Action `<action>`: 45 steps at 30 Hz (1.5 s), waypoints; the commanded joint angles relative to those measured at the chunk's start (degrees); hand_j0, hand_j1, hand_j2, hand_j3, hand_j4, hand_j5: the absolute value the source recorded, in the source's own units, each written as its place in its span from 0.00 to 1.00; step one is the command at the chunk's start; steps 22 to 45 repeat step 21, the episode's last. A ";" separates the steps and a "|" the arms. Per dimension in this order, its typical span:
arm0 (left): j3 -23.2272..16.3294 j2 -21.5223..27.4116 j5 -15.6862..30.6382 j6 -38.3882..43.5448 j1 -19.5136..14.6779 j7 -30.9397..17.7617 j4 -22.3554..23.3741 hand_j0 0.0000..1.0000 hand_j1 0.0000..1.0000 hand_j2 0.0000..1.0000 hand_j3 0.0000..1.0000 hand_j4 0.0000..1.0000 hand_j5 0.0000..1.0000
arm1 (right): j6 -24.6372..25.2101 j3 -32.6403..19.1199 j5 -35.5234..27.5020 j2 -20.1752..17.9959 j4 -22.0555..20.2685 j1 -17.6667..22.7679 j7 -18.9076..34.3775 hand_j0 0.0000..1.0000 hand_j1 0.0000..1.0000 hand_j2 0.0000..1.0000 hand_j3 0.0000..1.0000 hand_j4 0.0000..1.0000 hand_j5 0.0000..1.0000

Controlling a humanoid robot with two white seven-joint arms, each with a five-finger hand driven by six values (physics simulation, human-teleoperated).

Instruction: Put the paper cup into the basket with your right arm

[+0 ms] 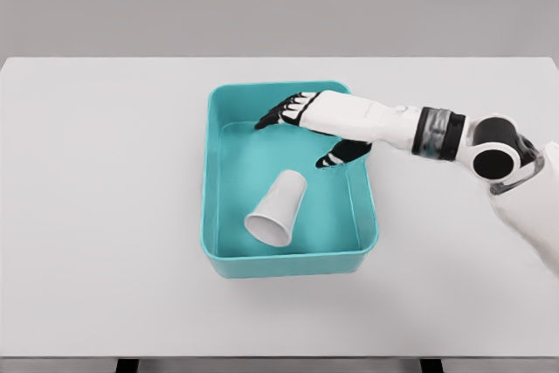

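teal basket [218, 216] | paper cup [278, 207] on side inside | right hand [314, 124] fingers apart, empty

white paper cup [278, 208] lies tipped inside the teal plastic basket [212, 183], right hand [307, 121] hovering above, fingers spread.

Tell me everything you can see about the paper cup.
The paper cup is plain white, tapered, and looks like thin paper. It lies on its side on the floor of the teal basket, its open mouth toward the near wall and its narrow base pointing away. It looks empty. The right hand is above the basket, open, not touching it.
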 commanded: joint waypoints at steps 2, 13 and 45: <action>0.00 0.00 -0.02 0.00 0.00 -0.01 0.01 1.00 1.00 1.00 1.00 1.00 1.00 | 0.06 -9.23 -17.04 -3.90 -0.27 1.84 -0.03 1.00 1.00 1.00 1.00 1.00 1.00; 0.00 0.00 0.07 0.00 0.00 -0.01 0.01 1.00 1.00 1.00 1.00 1.00 1.00 | -0.38 -23.21 -26.11 -9.45 -4.31 16.61 -0.03 1.00 1.00 1.00 1.00 1.00 1.00; -0.27 0.00 -0.28 -0.09 0.00 -0.19 0.01 1.00 1.00 1.00 1.00 1.00 1.00 | -0.47 -27.78 -26.03 -8.93 -3.61 21.97 -0.03 1.00 1.00 1.00 1.00 1.00 1.00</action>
